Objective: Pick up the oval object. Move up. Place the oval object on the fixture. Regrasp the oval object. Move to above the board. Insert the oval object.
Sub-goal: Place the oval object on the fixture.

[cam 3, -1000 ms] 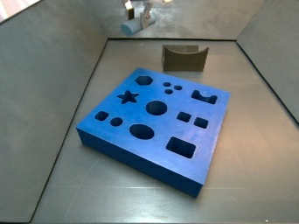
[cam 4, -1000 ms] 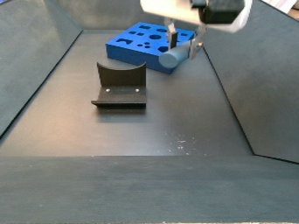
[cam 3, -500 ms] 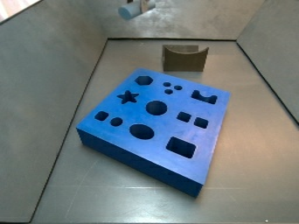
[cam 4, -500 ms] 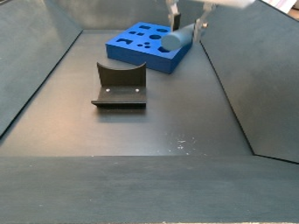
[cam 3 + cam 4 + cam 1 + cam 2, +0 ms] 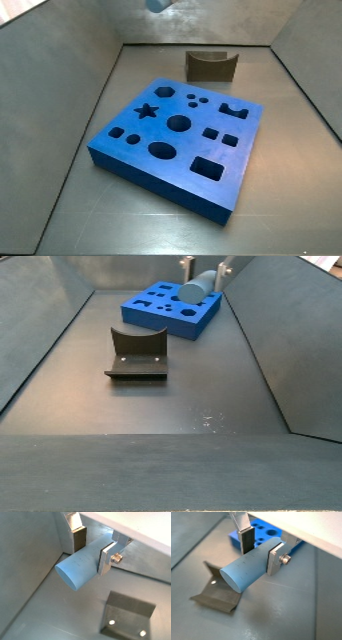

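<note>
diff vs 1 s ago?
The gripper has risen, carrying the oval object up with it; in a side view only the peg's tip remains in frame. Grip unchanged, still clamped. Fixture and board have not moved.

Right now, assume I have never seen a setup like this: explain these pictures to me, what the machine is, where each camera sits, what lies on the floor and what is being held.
This is a single robot arm ending in a gripper with two flat silver fingers. Two pictures come from cameras on the arm's wrist, looking down past the jaws. Two come from cameras fixed beside the work area, each looking across the dark floor from a different side.

On the floor sits the board, a thick blue block with cut-out holes: a star, circles, ovals, squares. Apart from it stands the fixture, a small dark block with a curved notch in its top.

The jaws are closed on the oval object, a short light grey-blue peg. It is held high in the air, near the top edge of both side views, so the arm itself is barely visible there.
</note>
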Controlling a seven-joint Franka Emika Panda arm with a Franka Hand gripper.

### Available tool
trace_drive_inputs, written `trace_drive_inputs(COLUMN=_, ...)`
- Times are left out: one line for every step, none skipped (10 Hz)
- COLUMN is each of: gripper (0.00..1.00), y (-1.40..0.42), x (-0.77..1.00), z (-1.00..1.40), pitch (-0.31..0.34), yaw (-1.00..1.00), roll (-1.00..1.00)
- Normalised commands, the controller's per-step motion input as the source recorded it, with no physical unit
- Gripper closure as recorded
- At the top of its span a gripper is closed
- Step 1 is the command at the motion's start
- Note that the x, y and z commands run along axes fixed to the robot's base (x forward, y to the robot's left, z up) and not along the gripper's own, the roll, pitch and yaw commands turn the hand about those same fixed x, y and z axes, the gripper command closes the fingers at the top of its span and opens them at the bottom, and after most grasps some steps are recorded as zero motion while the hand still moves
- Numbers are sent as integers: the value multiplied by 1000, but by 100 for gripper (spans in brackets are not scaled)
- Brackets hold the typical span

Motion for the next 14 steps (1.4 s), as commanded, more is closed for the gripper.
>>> trace_drive_inputs(gripper=100, y=117, x=1000, z=38, pitch=45, yaw=1000, roll=28)
trace_drive_inputs(gripper=100, y=101, x=1000, z=29, pitch=72, yaw=1000, roll=39)
trace_drive_inputs(gripper=100, y=90, x=1000, z=24, pitch=100, yaw=1000, roll=50)
trace_drive_inputs(gripper=100, y=78, x=1000, z=20, pitch=151, yaw=1000, roll=72)
trace_drive_inputs(gripper=100, y=72, x=1000, z=17, pitch=158, yaw=852, roll=76)
trace_drive_inputs(gripper=100, y=59, x=1000, z=13, pitch=157, yaw=521, roll=79)
trace_drive_inputs(gripper=100, y=50, x=1000, z=8, pitch=144, yaw=322, roll=72)
trace_drive_inputs(gripper=100, y=43, x=1000, z=3, pitch=138, yaw=187, roll=68)
trace_drive_inputs(gripper=100, y=36, x=1000, z=6, pitch=144, yaw=101, roll=73)
trace_drive_inputs(gripper=100, y=30, x=1000, z=2, pitch=149, yaw=67, roll=80)
trace_drive_inputs(gripper=100, y=24, x=1000, z=-1, pitch=151, yaw=54, roll=89)
trace_drive_inputs(gripper=100, y=-584, x=1000, z=-142, pitch=42, yaw=-65, roll=-1000)
trace_drive_inputs(gripper=100, y=-545, x=936, z=-123, pitch=44, yaw=-68, roll=-1000)
trace_drive_inputs(gripper=100, y=-382, x=881, z=-84, pitch=46, yaw=-76, roll=-1000)
